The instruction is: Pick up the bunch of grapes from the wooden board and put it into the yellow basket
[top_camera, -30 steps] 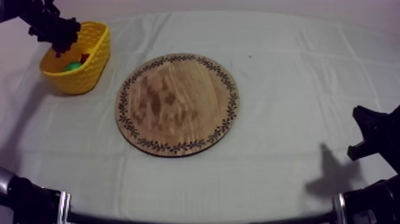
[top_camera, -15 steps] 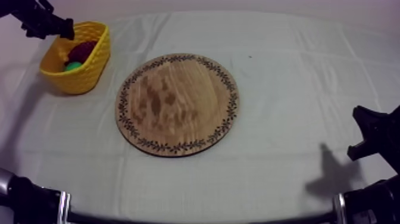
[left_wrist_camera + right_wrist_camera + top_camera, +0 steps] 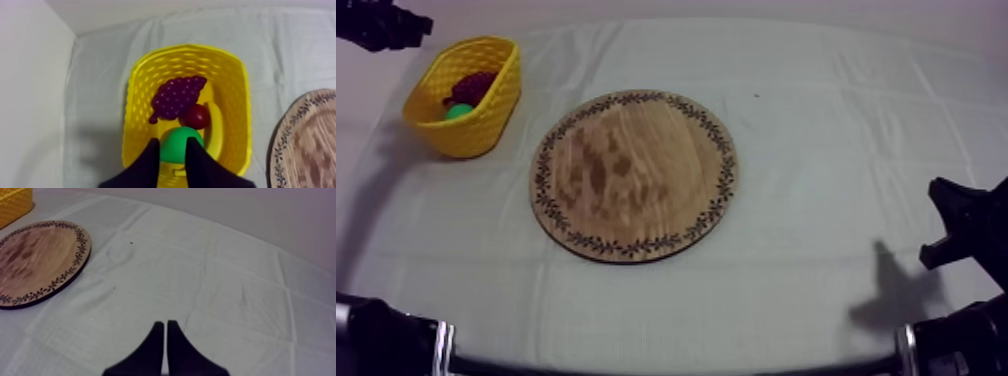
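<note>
The purple bunch of grapes [image 3: 473,85] lies inside the yellow basket [image 3: 501,95] at the table's far left. In the left wrist view the grapes [image 3: 177,97] rest against the basket's wall [image 3: 235,100], alongside a small red fruit [image 3: 196,116], a green pear [image 3: 175,137] and a banana [image 3: 216,130]. My left gripper [image 3: 411,27] hangs above and beyond the basket's far left side. Its fingers [image 3: 150,157] stand a little apart and open, with nothing between them. The round wooden board [image 3: 636,175] is bare. My right gripper [image 3: 164,324] is shut over the cloth at the right.
The board [image 3: 35,258] with its patterned rim fills the table's middle, just right of the basket [image 3: 15,203]. The right arm [image 3: 956,230] sits low at the right edge. Open cloth stretches between the board and the right arm.
My left gripper let the grapes go into the basket, then rose and drew back to the far left. Its fingers have come closer together. The right arm has not moved.
</note>
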Tool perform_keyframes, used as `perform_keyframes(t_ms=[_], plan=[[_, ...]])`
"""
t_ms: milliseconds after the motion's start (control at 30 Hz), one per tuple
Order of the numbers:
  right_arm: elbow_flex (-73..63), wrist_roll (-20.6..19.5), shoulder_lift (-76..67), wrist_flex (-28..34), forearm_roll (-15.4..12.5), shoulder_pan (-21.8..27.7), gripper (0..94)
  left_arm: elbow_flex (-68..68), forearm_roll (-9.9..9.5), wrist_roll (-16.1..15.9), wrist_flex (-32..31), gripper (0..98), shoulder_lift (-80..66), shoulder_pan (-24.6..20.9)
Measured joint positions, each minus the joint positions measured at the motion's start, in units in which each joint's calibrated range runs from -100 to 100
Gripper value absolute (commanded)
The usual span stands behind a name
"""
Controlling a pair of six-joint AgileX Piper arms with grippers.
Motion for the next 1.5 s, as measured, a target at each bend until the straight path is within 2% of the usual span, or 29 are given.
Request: perform_keyframes(t_ms=[200,267,367,500,567,700,867,1133,1200,1300,1500], plan=[[0.0,0.0,0.0,0.0,0.0,0.0,0.4,8.6,-0.21,-0.8,-2.0,7.1,-13.5,1.1],[0.0,0.0,0.0,0.0,0.0,0.0,0.4,12.0,-0.84,-0.4,-3.7,4.4,-17.7,1.1],[0.0,0.0,0.0,0.0,0.0,0.0,0.4,18.2,-2.67,1.6,-8.0,1.5,-24.6,1.4],[0.0,0.0,0.0,0.0,0.0,0.0,0.4,28.3,-6.08,6.5,-13.4,0.4,-34.7,1.8],[0.0,0.0,0.0,0.0,0.0,0.0,0.4,32.8,-7.04,8.8,-14.2,0.2,-39.1,1.9],[0.0,0.0,0.0,0.0,0.0,0.0,0.4,42.1,-7.38,11.9,-16.0,0.0,-48.0,1.6],[0.0,0.0,0.0,0.0,0.0,0.0,0.4,53.9,-7.38,11.8,-20.3,0.0,-59.2,1.1],[0.0,0.0,0.0,0.0,0.0,0.0,0.4,67.0,-5.95,9.9,-17.7,0.0,-75.2,1.1],[0.0,0.0,0.0,0.0,0.0,0.0,0.4,68.8,-5.02,9.1,-17.5,0.0,-78.5,0.8],[0.0,0.0,0.0,0.0,0.0,0.0,0.4,70.3,-3.16,7.6,-17.4,0.0,-82.1,0.1],[0.0,0.0,0.0,0.0,0.0,0.0,0.4,72.8,1.79,3.4,-18.4,0.0,-87.2,-1.3]])
